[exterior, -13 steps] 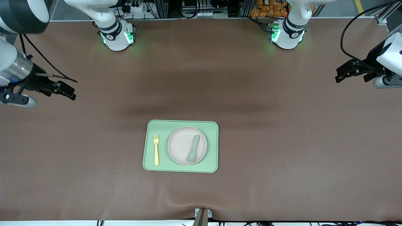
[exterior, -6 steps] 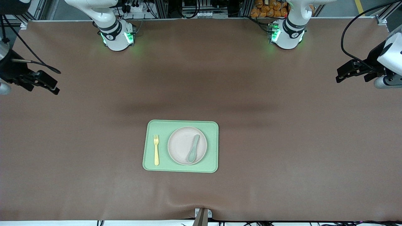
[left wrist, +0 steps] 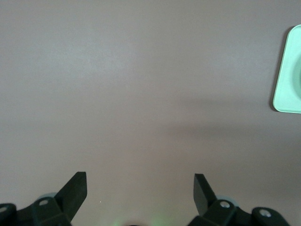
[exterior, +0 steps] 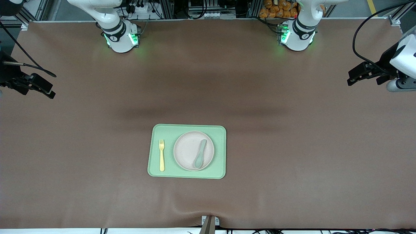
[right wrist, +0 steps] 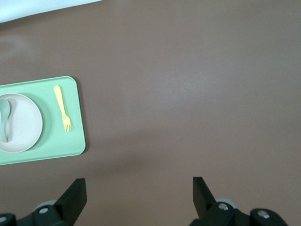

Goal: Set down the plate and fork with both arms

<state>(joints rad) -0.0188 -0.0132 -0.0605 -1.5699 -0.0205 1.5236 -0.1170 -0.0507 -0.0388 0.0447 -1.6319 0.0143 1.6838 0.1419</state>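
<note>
The pale beige-pink plate (exterior: 193, 150) lies on the light green tray (exterior: 187, 175) in the middle of the table, with a teal spoon (exterior: 200, 153) on it. The yellow fork (exterior: 161, 155) lies on the tray beside the plate, toward the right arm's end. Plate (right wrist: 23, 129) and fork (right wrist: 62, 108) also show in the right wrist view. My right gripper (exterior: 45, 88) is open and empty, up over the table's edge at the right arm's end; it shows open in its wrist view (right wrist: 139, 188). My left gripper (exterior: 357, 75) is open and empty over the left arm's end; it shows open in its wrist view (left wrist: 140, 184).
The brown table cover (exterior: 292, 146) is bare around the tray. A corner of the tray (left wrist: 288, 75) shows in the left wrist view. A small bracket (exterior: 209, 221) sits at the table's near edge. The arm bases (exterior: 120, 37) glow green at the back.
My right gripper has drawn away from the tray, outward toward the right arm's end of the table and upward in the front view. The left gripper has barely moved. Tray, plate and fork stay put.
</note>
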